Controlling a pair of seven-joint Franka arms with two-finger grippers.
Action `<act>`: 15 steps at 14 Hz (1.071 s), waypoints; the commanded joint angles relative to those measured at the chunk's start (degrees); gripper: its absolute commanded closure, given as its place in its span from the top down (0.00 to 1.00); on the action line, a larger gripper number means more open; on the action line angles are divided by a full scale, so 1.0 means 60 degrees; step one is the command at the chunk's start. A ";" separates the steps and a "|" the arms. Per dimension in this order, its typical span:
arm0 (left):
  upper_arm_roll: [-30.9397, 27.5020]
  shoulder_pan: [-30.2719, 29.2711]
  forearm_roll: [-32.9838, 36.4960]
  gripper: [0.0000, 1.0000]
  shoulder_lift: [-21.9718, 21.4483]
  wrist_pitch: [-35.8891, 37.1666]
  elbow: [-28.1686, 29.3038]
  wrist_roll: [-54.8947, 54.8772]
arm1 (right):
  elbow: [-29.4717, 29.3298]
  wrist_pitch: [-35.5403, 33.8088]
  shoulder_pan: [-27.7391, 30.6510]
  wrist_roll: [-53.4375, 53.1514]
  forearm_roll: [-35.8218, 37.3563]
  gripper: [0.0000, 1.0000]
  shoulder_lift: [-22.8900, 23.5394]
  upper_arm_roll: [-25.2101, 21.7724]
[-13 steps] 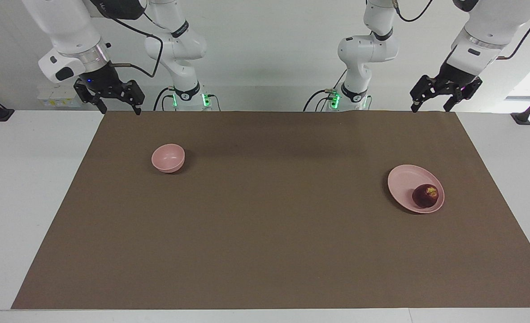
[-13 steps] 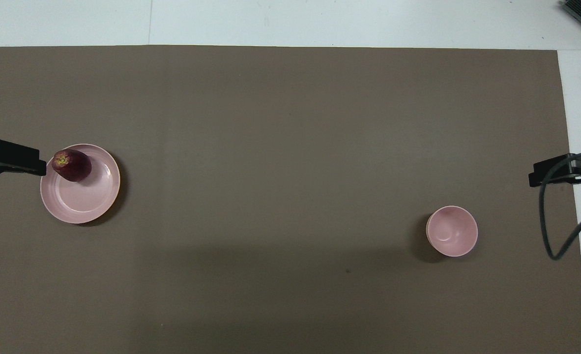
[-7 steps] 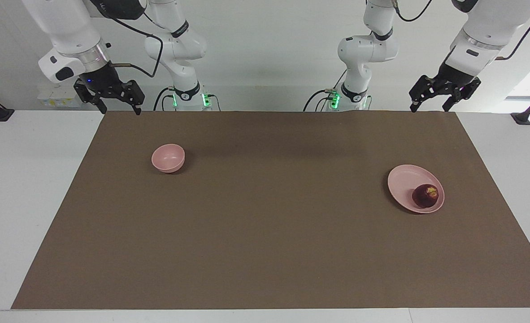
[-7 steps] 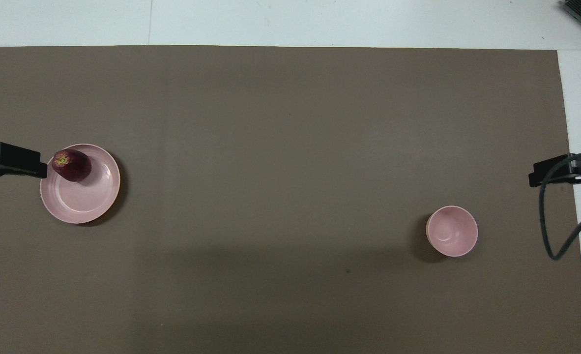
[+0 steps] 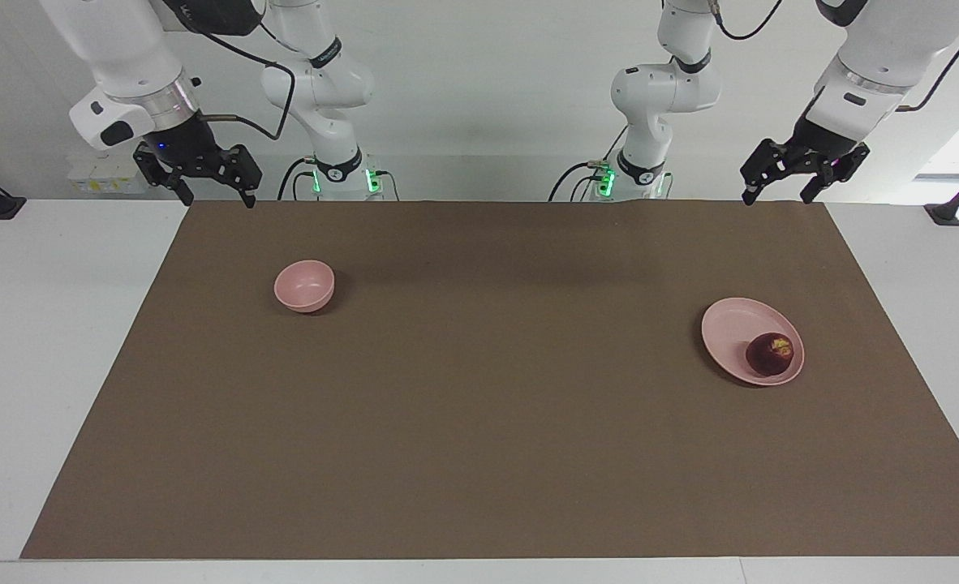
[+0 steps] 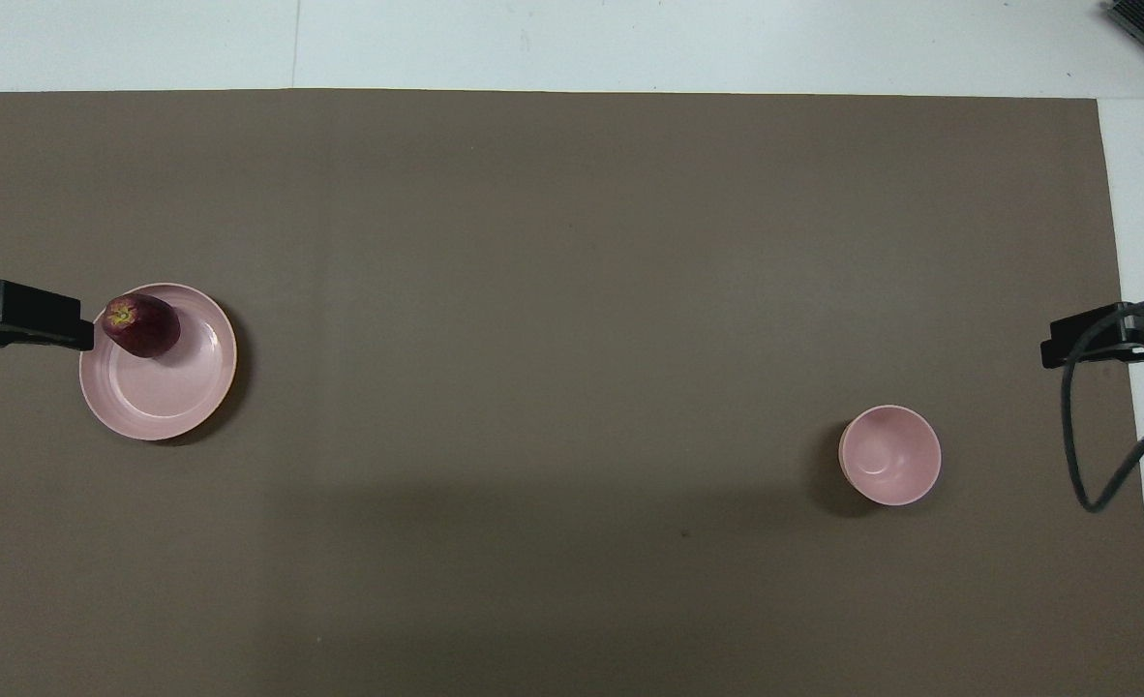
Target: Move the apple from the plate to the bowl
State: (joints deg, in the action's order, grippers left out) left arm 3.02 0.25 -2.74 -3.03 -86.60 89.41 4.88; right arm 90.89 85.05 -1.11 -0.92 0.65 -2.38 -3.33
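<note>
The dark red apple [image 5: 770, 354] lies on the pale pink plate [image 5: 731, 324], on the part of it farther from the robots, toward the left arm's end of the table. The small pink bowl [image 5: 304, 285] stands empty toward the right arm's end. In the overhead view the apple [image 6: 141, 325], the plate [image 6: 161, 397] and the bowl [image 6: 889, 455] show too. My left gripper [image 5: 776, 197] hangs open and empty over the mat's left end. My right gripper [image 5: 216, 199] hangs open and empty over the mat's right end.
A brown mat [image 5: 479, 389] covers most of the white table [image 5: 49, 324]. A black cable [image 6: 1075, 436] loops down from the right arm over the mat's edge at its end of the table.
The left arm's wrist has shifted very slightly. The apple, plate, bowl and right arm have not moved.
</note>
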 commanded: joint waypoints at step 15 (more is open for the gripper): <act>-0.0019 -0.1564 -0.0027 1.00 0.2391 -0.6101 0.2558 -0.0097 | 0.0072 -0.0025 0.0096 -0.0053 -0.0020 1.00 -0.0087 0.0085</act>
State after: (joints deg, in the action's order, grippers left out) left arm 2.62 -8.29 -2.73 7.69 -119.62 104.60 4.71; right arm 90.91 85.05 -1.11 -0.91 0.65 -2.38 -3.30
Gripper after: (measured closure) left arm 0.000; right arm 0.000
